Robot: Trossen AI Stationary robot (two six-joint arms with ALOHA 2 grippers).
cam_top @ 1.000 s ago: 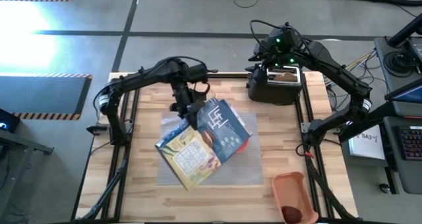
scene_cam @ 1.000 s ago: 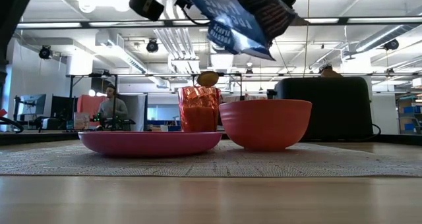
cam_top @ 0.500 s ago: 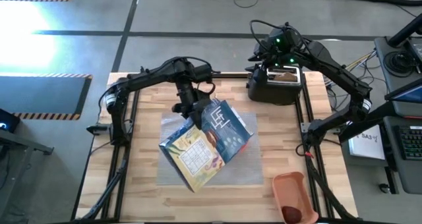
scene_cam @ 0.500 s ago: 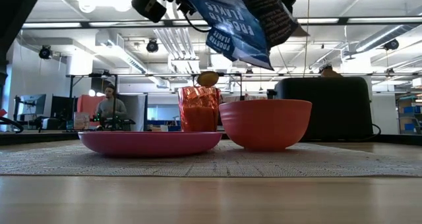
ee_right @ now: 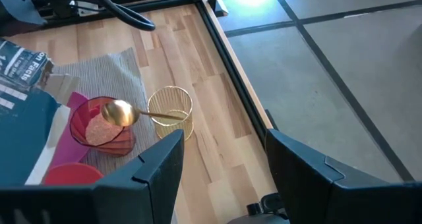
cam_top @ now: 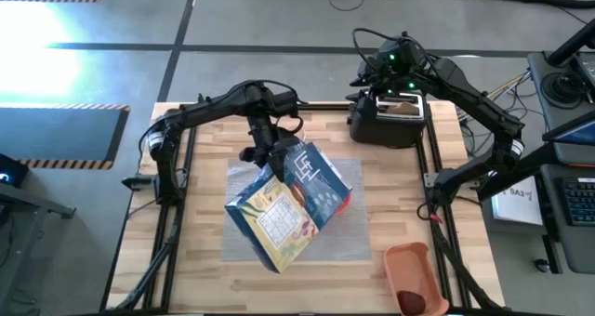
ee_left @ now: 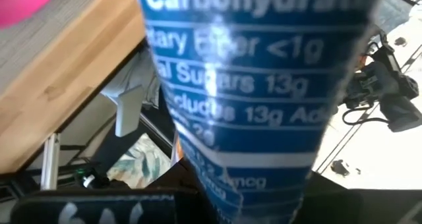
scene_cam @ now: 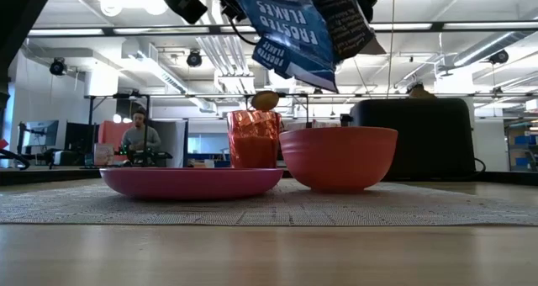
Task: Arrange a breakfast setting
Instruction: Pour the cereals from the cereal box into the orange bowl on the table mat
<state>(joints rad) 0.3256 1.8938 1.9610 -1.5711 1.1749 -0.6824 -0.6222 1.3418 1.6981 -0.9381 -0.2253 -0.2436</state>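
My left gripper (cam_top: 270, 156) is shut on a blue cereal box (cam_top: 288, 204), held tilted above the grey placemat (cam_top: 349, 237). In the low view the box (scene_cam: 294, 25) hangs over the orange bowl (scene_cam: 338, 157), which stands on the mat beside the pink plate (scene_cam: 192, 182). Behind them is the translucent orange cup (scene_cam: 252, 139). The clear glass (ee_right: 173, 109) with the gold spoon in it stands past the mat's far edge. My right gripper (ee_right: 224, 178) is open above the toaster (cam_top: 386, 121), which holds toast (cam_top: 402, 103). The red apple (cam_top: 411, 302) lies in the tray. My left gripper holds the cereal box by its far upper end (cam_top: 277, 160), coming at it from the table's far left side. The box itself hides the fingers in the wrist view (ee_left: 244, 85). The box is lifted clear and tilted, its other end lower, over the bowl and plate.
The black-and-silver toaster stands at the table's far right edge. The orange tray (cam_top: 414, 274) lies at the near right corner. Bare wood shows left of the mat (cam_top: 200, 242). A person sits in the room beyond the table (scene_cam: 141, 135).
My left gripper has gone a little toward the table's right edge and tipped, still shut on the cereal box. The box has turned in the air: its lower end hangs steeper and lower over the bowl. The right arm has kept still.
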